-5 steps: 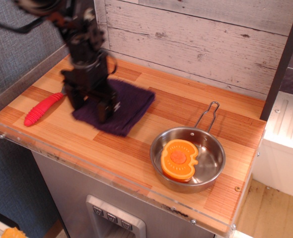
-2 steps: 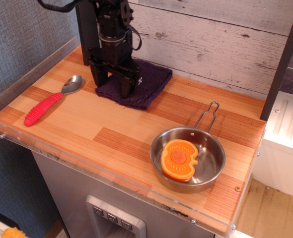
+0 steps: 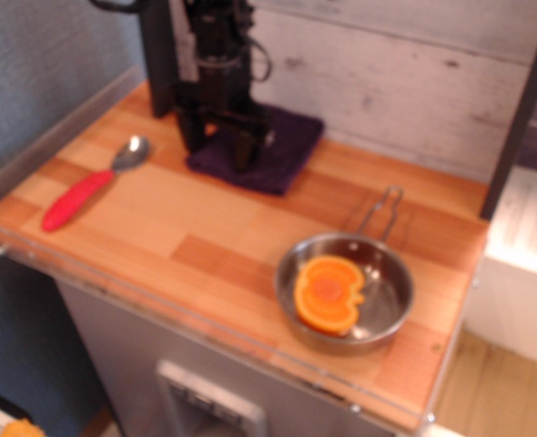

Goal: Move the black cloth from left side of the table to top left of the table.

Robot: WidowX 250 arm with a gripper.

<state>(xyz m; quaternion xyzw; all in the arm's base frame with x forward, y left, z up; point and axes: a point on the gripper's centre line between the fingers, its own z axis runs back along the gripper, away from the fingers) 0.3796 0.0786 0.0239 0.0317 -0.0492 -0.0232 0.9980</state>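
observation.image view, blurred: black cloth [image 3: 270,152] seen lying flat at far left of bench [image 3: 205,237], against back wall. End effector [image 3: 218,150] positioned at cloth's left edge, fingers spread; actual hold on cloth cannot be told. Red-handled spoon [image 3: 88,187] lies near left edge; steel pan [image 3: 350,284] with orange piece [image 3: 328,293] sits front right.

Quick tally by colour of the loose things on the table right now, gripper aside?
Black: 1, the cloth, under the gripper
Red: 1, the spoon with its red handle
Steel: 1, the pan
Orange: 1, the orange piece in the pan
Total: 4
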